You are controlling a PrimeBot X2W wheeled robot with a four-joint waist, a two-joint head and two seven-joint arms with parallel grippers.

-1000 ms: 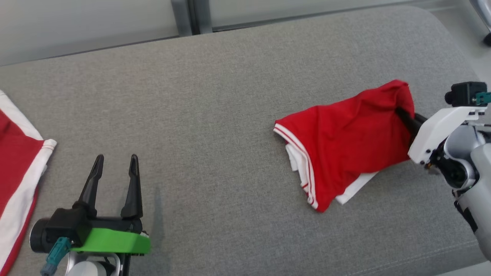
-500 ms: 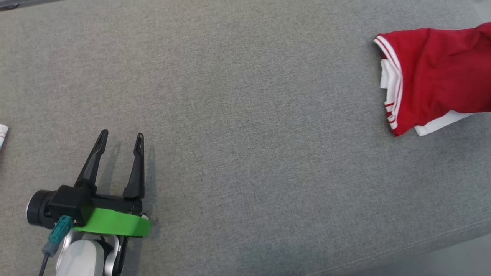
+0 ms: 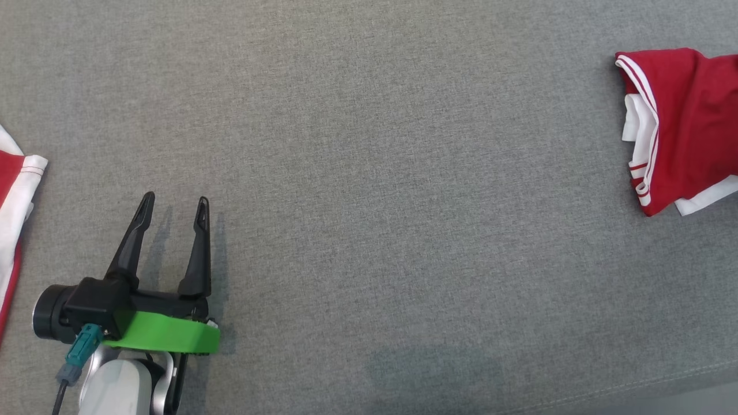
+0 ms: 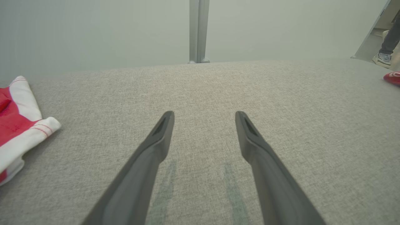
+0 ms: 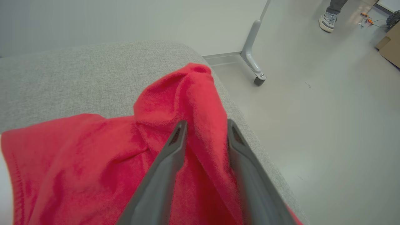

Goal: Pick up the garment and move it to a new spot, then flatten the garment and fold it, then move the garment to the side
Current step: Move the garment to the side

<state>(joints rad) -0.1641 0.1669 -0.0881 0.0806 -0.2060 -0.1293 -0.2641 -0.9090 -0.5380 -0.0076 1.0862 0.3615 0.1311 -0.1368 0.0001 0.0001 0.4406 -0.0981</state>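
Left gripper (image 3: pixel 175 199): fingers spread wide with nothing between them, low over the grey woven fabric surface (image 3: pixel 369 173) at the near left; thin finger shadows lie on the weave.
Right gripper (image 5: pixel 207 122): fingers half open and still opening, around a raised ridge of the red cloth garment with white striped trim (image 5: pixel 93 156).
Garment place: at the right end of the surface, near its rounded corner, bunched, a white layer showing under the red hem.
Other cloth: red and white fabric piece (image 3: pixel 14 184) at the left edge, apart from the left gripper.
Floor: a person's pale sneaker (image 5: pixel 327 20), far right.
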